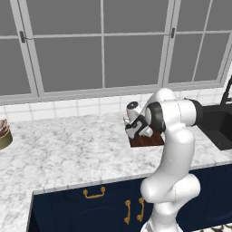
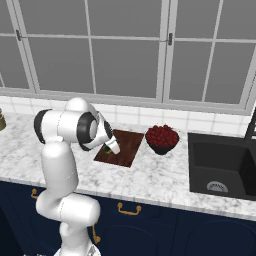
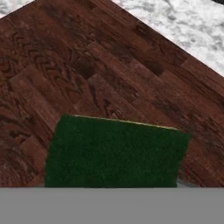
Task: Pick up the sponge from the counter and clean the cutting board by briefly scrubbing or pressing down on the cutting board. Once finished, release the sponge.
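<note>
The dark green sponge (image 3: 116, 151) is held in my gripper over the reddish-brown cutting board (image 3: 109, 65); a thin yellow edge shows along its far side. It covers the spot where my fingertips would rise. From the right base view, my gripper (image 2: 111, 148) points down at the board's (image 2: 125, 145) near left part, with a bit of green sponge (image 2: 107, 149) at its tip. In the left base view the arm hides most of the board (image 1: 147, 141). The white marble counter (image 1: 68, 145) carries it all.
A dark bowl of red fruit (image 2: 161, 137) stands just right of the board. Beyond it is the black sink (image 2: 220, 165) with its faucet (image 2: 251, 122). A brownish bowl (image 1: 3, 135) sits at the counter's far left. Windows run behind.
</note>
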Robot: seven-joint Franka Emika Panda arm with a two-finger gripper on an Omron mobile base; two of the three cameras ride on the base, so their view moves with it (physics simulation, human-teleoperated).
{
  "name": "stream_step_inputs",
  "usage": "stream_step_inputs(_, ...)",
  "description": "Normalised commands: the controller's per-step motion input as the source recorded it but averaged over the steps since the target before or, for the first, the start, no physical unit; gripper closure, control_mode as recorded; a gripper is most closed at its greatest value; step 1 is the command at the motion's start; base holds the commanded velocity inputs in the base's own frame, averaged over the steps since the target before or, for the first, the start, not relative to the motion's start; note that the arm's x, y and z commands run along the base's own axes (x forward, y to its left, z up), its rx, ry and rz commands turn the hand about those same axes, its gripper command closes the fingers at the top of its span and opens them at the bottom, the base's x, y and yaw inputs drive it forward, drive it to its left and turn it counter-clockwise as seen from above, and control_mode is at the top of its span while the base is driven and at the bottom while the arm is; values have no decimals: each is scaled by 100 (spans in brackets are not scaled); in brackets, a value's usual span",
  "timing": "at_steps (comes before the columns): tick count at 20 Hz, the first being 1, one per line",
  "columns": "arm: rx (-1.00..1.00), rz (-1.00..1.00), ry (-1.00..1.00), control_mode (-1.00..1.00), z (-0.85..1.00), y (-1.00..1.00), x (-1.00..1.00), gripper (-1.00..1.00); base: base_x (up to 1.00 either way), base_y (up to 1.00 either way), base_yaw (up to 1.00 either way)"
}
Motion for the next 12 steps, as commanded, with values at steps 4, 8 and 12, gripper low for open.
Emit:
stream_step_inputs(4,0,-4,-6,-100,-29,-24,52,100,0,0,0)
stream_step_inputs(8,0,-3,-7,-100,-35,-32,53,100,0,0,0)
stream_step_inputs(12,0,-3,-4,-100,-38,-29,45,100,0,0,0)
